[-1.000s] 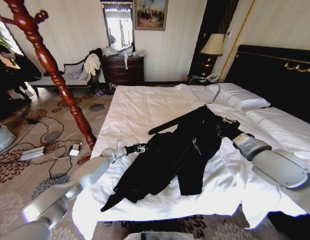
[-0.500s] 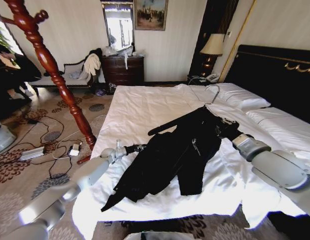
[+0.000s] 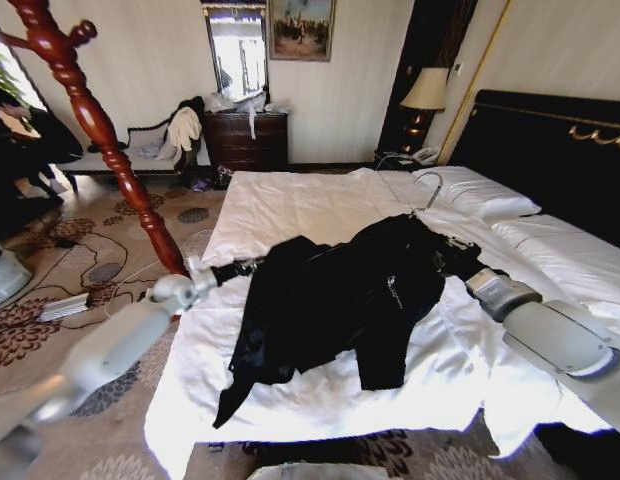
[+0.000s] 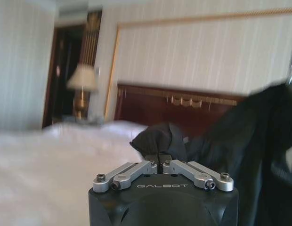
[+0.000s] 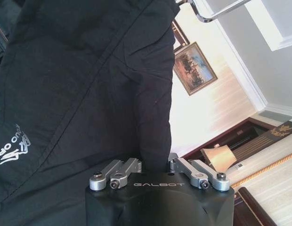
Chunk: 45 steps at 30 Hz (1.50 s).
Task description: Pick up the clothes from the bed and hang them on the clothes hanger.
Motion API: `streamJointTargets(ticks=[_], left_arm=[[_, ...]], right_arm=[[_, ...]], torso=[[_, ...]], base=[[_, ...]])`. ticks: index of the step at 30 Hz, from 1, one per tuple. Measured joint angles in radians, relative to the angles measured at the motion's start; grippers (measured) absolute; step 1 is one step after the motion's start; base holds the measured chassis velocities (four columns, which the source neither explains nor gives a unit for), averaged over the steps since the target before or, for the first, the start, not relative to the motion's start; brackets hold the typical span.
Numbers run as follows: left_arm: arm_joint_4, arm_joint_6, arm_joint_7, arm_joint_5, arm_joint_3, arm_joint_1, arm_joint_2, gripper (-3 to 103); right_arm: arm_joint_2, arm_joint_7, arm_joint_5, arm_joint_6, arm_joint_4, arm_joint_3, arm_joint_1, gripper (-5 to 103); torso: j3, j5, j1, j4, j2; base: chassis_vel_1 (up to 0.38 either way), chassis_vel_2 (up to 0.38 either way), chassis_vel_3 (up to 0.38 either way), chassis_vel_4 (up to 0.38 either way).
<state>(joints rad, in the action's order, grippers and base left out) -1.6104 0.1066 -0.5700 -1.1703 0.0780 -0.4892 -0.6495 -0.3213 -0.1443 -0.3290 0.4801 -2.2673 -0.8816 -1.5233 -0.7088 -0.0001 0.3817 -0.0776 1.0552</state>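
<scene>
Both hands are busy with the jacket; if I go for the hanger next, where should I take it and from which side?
Probably at the silver hook of the clothes hanger, from the headboard side. It arcs up clear of the jacket near the pillow, while the black shoulder bar looks buried under the fabric. The left hand grips one jacket edge and the right hand the other.

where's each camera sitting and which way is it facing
Head: on the robot's head, looking down at the bed; both arms reach the black jacket.
Left wrist: behind the left gripper, shut on the jacket, facing the headboard.
Right wrist: behind the right gripper, facing upward past jacket fabric.
All share the jacket.
</scene>
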Motion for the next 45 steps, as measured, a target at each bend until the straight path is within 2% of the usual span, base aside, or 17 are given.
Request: streamJointTargets(ticks=[3,5,9,12,14,15,17,18,20,24,26,31,35,37,39,43,45], left_arm=[[-0.087,0.009,0.043,-0.045,-0.064,-0.012,0.024,0],[-0.105,0.009,0.047,-0.013,-0.077,-0.013,0.040,0],[-0.134,-0.066,-0.016,0.363,-0.061,-0.107,0.129,0],[-0.181,-0.075,-0.016,0.427,-0.060,-0.175,0.147,0],[-0.247,-0.088,-0.006,0.530,-0.059,-0.281,0.143,0],[-0.247,-0.088,-0.006,0.530,-0.059,-0.281,0.143,0],[-0.266,-0.092,0.008,0.575,-0.048,-0.322,0.127,6],[-0.276,-0.092,0.021,0.590,-0.038,-0.348,0.115,16],[-0.282,-0.092,0.030,0.600,-0.033,-0.367,0.109,16],[-0.311,-0.100,0.050,0.629,-0.042,-0.443,0.109,38],[-0.323,-0.102,0.059,0.630,-0.048,-0.464,0.112,38],[-0.358,-0.104,0.088,0.592,-0.061,-0.510,0.114,59],[-0.376,-0.092,0.104,0.487,-0.072,-0.524,0.118,70],[-0.386,-0.076,0.114,0.414,-0.085,-0.529,0.118,81],[-0.386,-0.050,0.129,0.292,-0.111,-0.520,0.106,92],[-0.356,-0.030,0.139,0.200,-0.118,-0.475,0.087,98],[-0.307,-0.010,0.136,0.104,-0.113,-0.404,0.068,100]], right_arm=[[-0.007,-0.001,-0.016,0.000,-0.002,0.005,0.013,20],[-0.010,-0.001,-0.019,0.000,-0.003,0.006,0.014,20],[-0.021,-0.001,-0.018,0.000,-0.001,0.010,0.003,20],[-0.025,0.000,-0.014,-0.003,0.000,0.010,-0.004,20],[-0.025,0.002,-0.010,-0.007,0.001,0.012,-0.012,20],[-0.025,0.002,-0.010,-0.007,0.001,0.012,-0.012,20],[-0.022,0.003,-0.008,-0.008,0.002,0.016,-0.012,20],[-0.021,0.004,-0.008,-0.008,0.001,0.019,-0.009,20],[-0.020,0.004,-0.009,-0.008,0.000,0.019,-0.009,20],[-0.023,0.005,-0.002,-0.008,-0.004,0.010,-0.032,20],[-0.025,0.005,0.002,-0.008,-0.004,0.009,-0.036,20],[-0.027,0.007,0.010,-0.009,-0.006,0.012,-0.039,20],[-0.022,0.007,0.010,-0.009,-0.006,0.014,-0.038,20],[-0.022,0.007,0.010,-0.009,-0.006,0.014,-0.039,20],[-0.027,0.007,0.017,-0.010,-0.006,0.012,-0.050,20],[-0.032,0.008,0.025,-0.017,-0.007,0.005,-0.061,20],[-0.031,0.009,0.031,-0.023,-0.008,0.001,-0.063,20]], torso=[[0.000,-0.0001,0.000,-0.0005,0.000],[0.000,0.0004,0.000,-0.0008,0.000],[0.000,-0.0003,0.000,0.0003,0.000],[0.000,-0.0006,0.000,0.0008,0.000],[0.000,-0.0001,0.000,-0.0006,0.000],[0.000,-0.0001,0.000,-0.0006,0.000],[0.000,0.0001,0.000,-0.0009,0.000],[0.000,-0.0002,0.000,-0.0006,0.000],[0.000,-0.0002,0.000,-0.0001,0.000],[0.000,0.0000,0.000,-0.0005,0.000],[0.000,0.0001,0.000,-0.0003,0.000],[0.000,0.0001,0.000,-0.0004,0.000],[0.000,0.0001,0.000,-0.0003,0.000],[0.000,0.0000,0.000,-0.0003,0.000],[0.000,0.0002,0.000,0.0000,0.000],[0.000,0.0001,0.000,-0.0003,0.000],[0.000,0.0000,0.000,-0.0004,0.000]], base=[[0.000,0.000,0.000,0.000],[0.000,0.000,0.000,0.000],[0.000,0.000,0.000,0.000],[0.000,0.000,0.000,0.000],[0.000,0.000,0.000,0.000],[0.000,0.000,0.000,0.000],[0.000,0.000,0.000,0.000],[0.000,0.000,0.000,0.000],[0.000,0.000,0.000,0.000],[0.000,0.000,0.000,0.000],[0.000,0.000,0.000,0.000],[0.000,0.000,0.000,0.000],[0.000,0.000,0.000,0.000],[0.000,0.000,0.000,0.000],[0.000,0.000,0.000,0.000],[0.000,0.000,0.000,0.000],[0.000,0.000,0.000,0.000]])
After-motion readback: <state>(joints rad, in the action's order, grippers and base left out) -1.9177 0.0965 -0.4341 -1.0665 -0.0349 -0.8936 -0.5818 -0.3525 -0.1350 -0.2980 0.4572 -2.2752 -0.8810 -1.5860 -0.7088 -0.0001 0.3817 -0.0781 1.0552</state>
